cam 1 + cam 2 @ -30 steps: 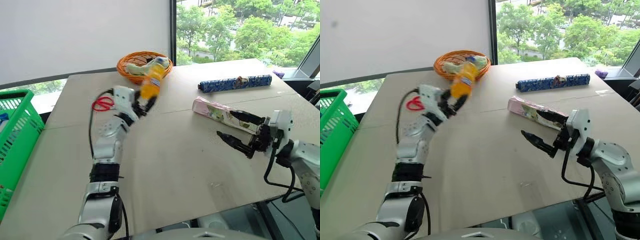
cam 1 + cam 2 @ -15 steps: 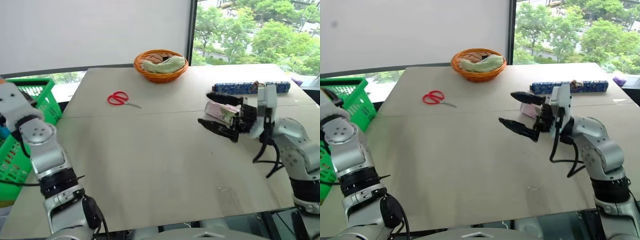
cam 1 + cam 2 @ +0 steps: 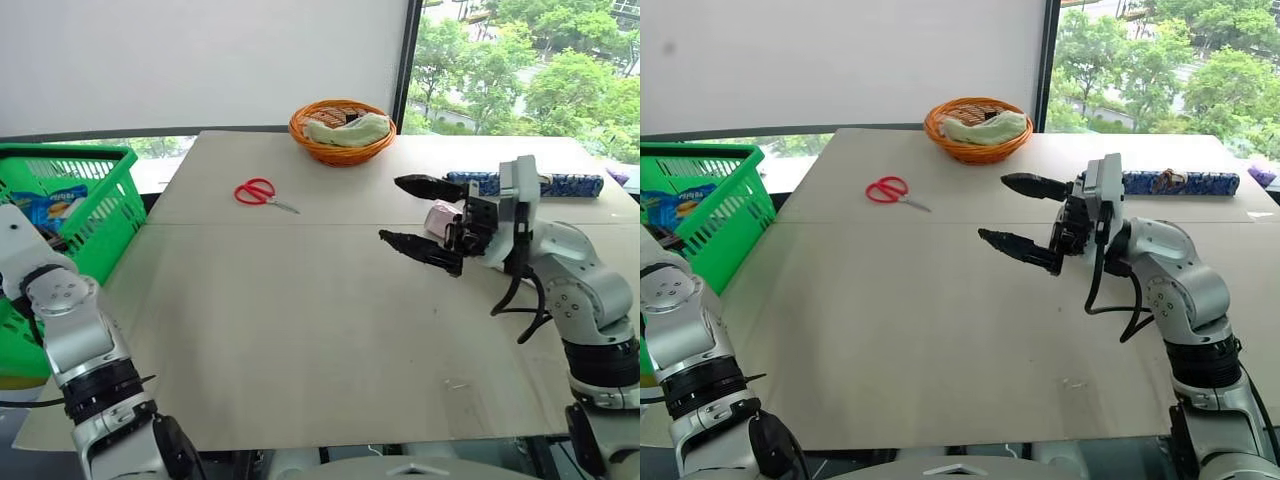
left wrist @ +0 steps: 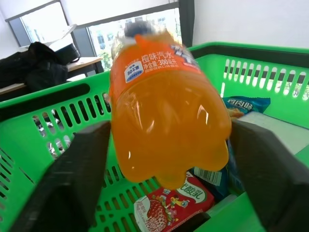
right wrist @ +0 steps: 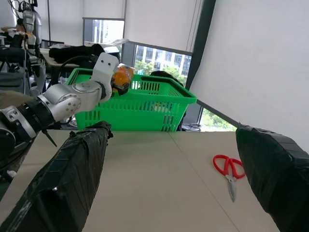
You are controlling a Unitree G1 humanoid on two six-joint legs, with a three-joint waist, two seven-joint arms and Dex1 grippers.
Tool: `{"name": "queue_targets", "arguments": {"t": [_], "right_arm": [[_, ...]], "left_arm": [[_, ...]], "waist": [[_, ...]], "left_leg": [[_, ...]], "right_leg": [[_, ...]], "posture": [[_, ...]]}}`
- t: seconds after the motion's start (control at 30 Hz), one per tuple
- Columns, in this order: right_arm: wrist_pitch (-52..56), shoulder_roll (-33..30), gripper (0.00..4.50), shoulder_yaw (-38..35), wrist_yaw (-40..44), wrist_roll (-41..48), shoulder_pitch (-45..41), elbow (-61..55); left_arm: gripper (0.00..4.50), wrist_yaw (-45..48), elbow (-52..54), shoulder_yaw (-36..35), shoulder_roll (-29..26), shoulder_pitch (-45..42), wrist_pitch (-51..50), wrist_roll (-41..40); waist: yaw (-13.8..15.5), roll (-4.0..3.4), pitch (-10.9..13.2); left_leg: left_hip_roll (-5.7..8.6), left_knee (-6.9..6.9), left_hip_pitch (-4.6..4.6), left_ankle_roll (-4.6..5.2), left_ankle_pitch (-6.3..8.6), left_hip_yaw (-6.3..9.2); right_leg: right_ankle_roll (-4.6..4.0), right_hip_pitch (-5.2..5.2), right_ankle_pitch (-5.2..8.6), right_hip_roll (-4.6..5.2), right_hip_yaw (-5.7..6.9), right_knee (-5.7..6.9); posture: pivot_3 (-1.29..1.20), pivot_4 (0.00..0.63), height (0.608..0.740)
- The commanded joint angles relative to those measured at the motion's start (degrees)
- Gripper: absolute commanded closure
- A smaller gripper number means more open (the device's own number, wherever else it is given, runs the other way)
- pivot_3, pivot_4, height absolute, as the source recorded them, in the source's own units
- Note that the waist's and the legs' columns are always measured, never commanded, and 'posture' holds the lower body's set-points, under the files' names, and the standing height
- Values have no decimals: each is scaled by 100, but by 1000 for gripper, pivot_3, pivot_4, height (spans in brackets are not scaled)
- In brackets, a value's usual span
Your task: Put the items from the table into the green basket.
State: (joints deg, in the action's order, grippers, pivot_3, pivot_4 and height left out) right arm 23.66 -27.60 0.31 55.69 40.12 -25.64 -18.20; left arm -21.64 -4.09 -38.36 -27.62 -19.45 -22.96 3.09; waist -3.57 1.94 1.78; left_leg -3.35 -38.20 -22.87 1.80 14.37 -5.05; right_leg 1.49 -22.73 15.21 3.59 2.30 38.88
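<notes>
Left gripper [image 4: 166, 159] over the green basket [image 3: 100, 215], jaws wide, orange bottle [image 4: 161, 104] between them and still touching both fingers. Right gripper [image 3: 418, 215] above the worktop [image 3: 300, 320], jaws wide and empty; red-handled scissors [image 3: 258, 192] and blue roll [image 3: 570, 185] lying on the worktop.

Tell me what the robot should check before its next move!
1. Orange drink bottle is over the green basket: ok.
2. Bottle fully let go: not ok.
3. Right gripper jaws open and empty: ok.
4. Red-handled scissors cleared off the table: not ok.
5. Pink box and dark-blue patterned roll in the basket: not ok, both lie on the table.
</notes>
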Motion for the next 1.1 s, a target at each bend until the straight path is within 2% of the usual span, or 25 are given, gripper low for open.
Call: {"name": "queue_targets", "arguments": {"t": [0.03, 0.17, 0.3, 0.4, 0.5, 0.6, 0.73, 0.83, 0.97, 1.1], "right_arm": [[-146, 45, 0, -40, 59, -32, -14, 16], [-206, 89, 0, -56, 114, -79, -10, 115], [-271, 69, 0, -139, 165, -117, 47, 240], [-359, -13, 0, -299, 130, -218, 245, 442], [-484, -137, 0, -516, -64, -439, 491, 716], [-559, -334, 0, -727, -185, -622, 797, 922], [-669, -586, 0, -963, -280, -832, 1228, 886], [-608, -707, 0, -1158, -440, -855, 1545, 626], [-425, -758, 0, -1417, -1057, -1066, 2054, 184], [-452, -670, 0, -1462, -1940, -1771, 2549, -168]], "left_arm": [[149, -191, 314, -205, -163, -38, 62, 40], [149, -145, 343, -105, -212, -39, 38, 49], [149, 520, 353, 272, -165, -259, 716, -346], [149, 1758, 422, 1022, -9, -485, 1164, -898], [149, 3150, 540, 1753, 334, -609, 677, -1832], [149, 4688, 394, 3022, 419, -786, 660, -1929], [149, 6231, -1156, 4155, 744, -1755, 1181, -1684], [149, 7102, -2915, 4918, 887, -2794, 2357, -973], [149, 7705, -4986, 5559, 1372, -4210, 3774, -192], [149, 7517, -6396, 5773, 1989, -5279, 4556, 390]], "waist": [[-1, 0, 0], [19, 0, 0], [98, 1, 0], [199, 4, -2], [256, -11, -4], [273, -18, -4], [183, -45, 13], [45, -62, 15], [-199, -78, 23], [-499, -80, 23]], "left_leg": [[0, 0, 0, 0, 0, -1], [1, 1, 0, 1, 0, -3], [3, 1, -1, 0, 1, -3], [8, 0, -3, -12, 7, -1], [16, -2, -3, -17, 11, -11], [21, -4, -4, 10, 0, -20], [35, -9, -8, 17, 0, -39], [23, -9, -8, 17, 0, -44], [20, -5, -10, 16, 0, -45], [20, -6, -25, 29, 9, -38]], "right_leg": [[1, 0, 0, 0, -1, -1], [1, 0, 0, 1, 0, -1], [1, 0, 0, 4, 2, -2], [0, 2, 0, 13, 11, -4], [1, 4, 0, 18, 9, -6], [2, 4, 0, 5, 2, -10], [3, 1, 1, -30, -10, -12], [2, 1, 3, -63, -13, -14], [4, 1, 5, -70, -22, -21], [15, -3, 6, -64, -32, -58]], "posture": [[-45, 0, 738], [-45, 0, 738], [-45, 0, 738], [-50, 0, 738], [-54, 0, 738], [-60, 0, 738], [-130, 0, 738], [-196, 0, 738], [-289, 0, 738], [-409, 0, 738]]}}
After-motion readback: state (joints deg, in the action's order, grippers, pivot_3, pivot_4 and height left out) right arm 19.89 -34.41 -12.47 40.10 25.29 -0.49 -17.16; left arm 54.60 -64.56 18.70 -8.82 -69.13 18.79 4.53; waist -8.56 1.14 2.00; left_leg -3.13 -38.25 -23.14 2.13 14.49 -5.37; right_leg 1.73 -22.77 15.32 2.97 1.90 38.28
